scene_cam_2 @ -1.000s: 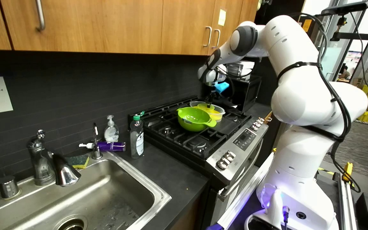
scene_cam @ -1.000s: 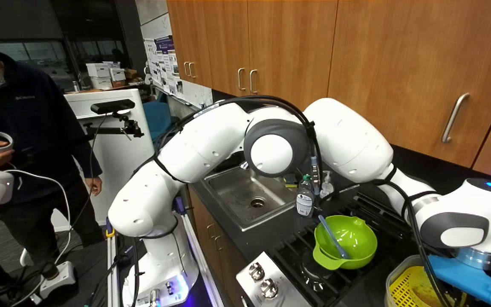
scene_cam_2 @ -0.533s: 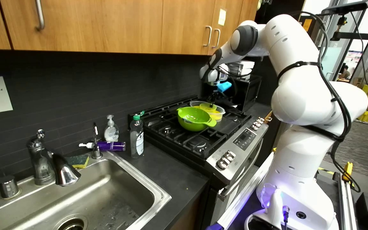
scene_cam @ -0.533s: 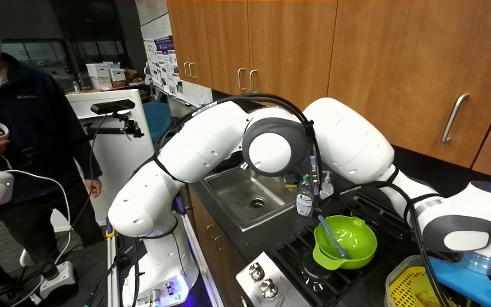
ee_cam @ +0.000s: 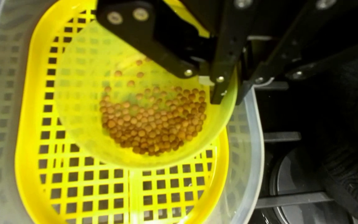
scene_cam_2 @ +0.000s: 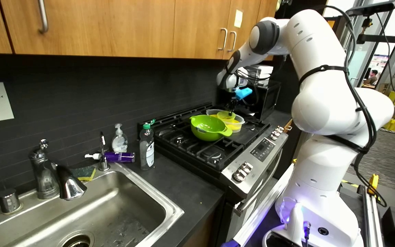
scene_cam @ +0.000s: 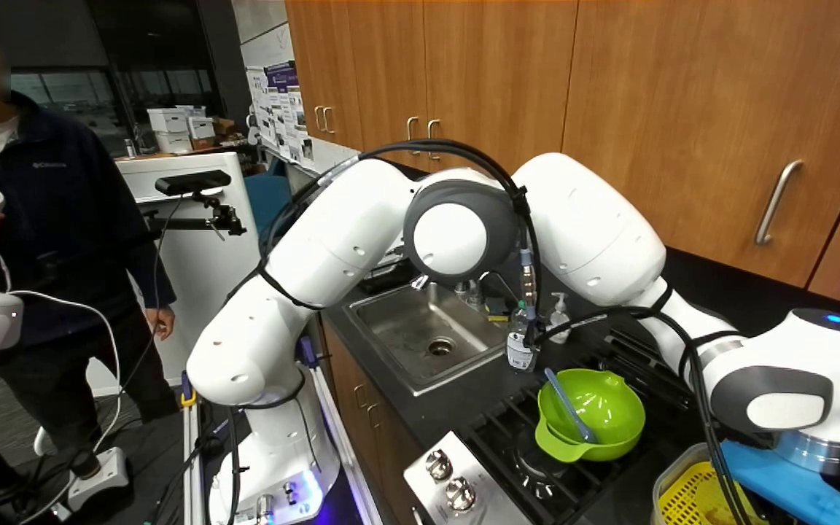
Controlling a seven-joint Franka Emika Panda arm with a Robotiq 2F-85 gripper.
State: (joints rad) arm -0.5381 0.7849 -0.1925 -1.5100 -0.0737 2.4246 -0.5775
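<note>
At the rim of a yellow cup, the gripper pinches the thin wall, a sound hold: the plastic looks light and bendy, its loose beads prone to roll. Beneath lies a yellow basket, contact unclear, inside a clear tub on the stove.

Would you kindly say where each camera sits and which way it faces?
Wrist view: mounted by the gripper, facing down into the yellow cup of brown balls; the gripper shows at the top, pinching the rim.
An exterior view: near the stove, facing across it toward the sink; most of the arm shows.
An exterior view: near the sink, faucet in front, facing the stove; the arm shows down to the gripper.
Both exterior views share the green bowl.
</note>
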